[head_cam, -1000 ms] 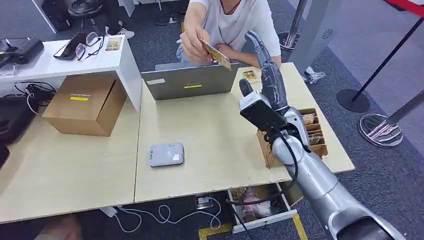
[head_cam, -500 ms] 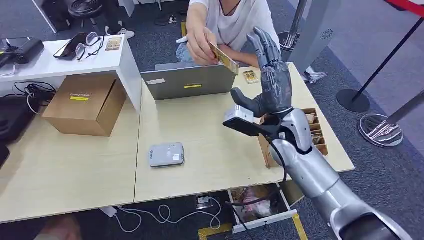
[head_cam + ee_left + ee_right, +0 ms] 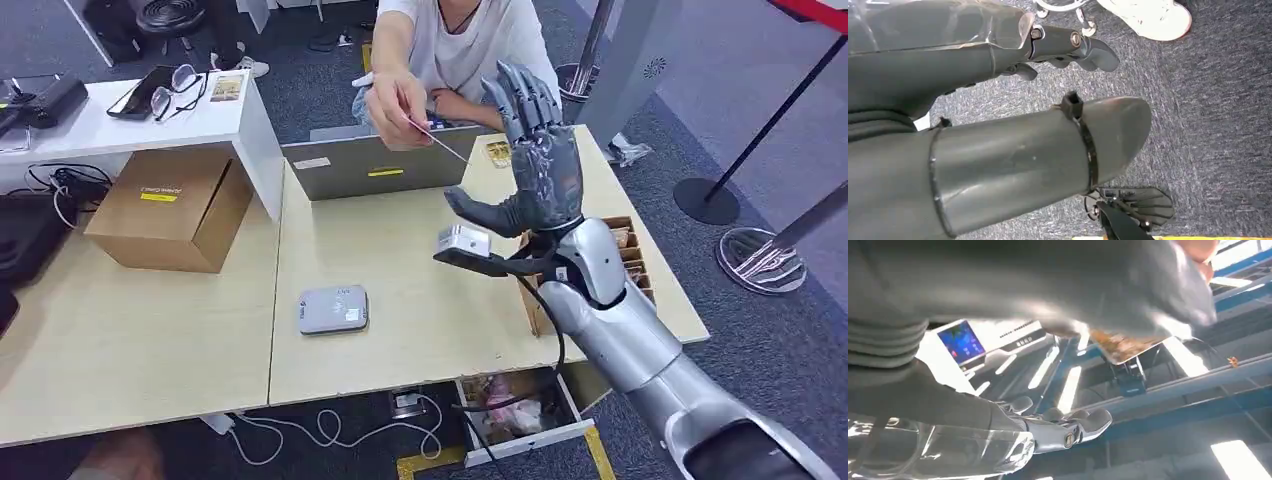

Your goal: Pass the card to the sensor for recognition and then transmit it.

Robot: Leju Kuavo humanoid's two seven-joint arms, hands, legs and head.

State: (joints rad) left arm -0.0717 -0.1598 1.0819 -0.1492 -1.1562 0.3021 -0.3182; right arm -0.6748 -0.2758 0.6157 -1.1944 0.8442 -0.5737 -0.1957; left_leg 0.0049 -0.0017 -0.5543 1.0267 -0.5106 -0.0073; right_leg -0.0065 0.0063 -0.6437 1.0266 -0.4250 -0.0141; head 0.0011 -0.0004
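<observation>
A person across the table holds out a thin card (image 3: 440,141), seen edge-on, its free end pointing at my right hand (image 3: 535,160). That hand is raised above the table (image 3: 420,330), fingers up and spread, thumb out sideways just below the card's end, and holds nothing. In the right wrist view the card (image 3: 1125,345) shows blurred beside my right hand (image 3: 1048,295). The grey sensor pad (image 3: 333,308) lies flat on the table, nearer me and to the left. My left hand (image 3: 1013,55) hangs over carpet with nothing in it.
A grey laptop (image 3: 378,165) stands open between the person and me. A wooden card rack (image 3: 625,262) sits by my right forearm at the table's right edge. A cardboard box (image 3: 175,205) and a white shelf (image 3: 150,115) are at left. A drawer (image 3: 520,410) hangs open below.
My right hand has turned its palm toward the person, shifting slightly left. The person has tipped the card from face-on to edge-on and lowered it toward my hand.
</observation>
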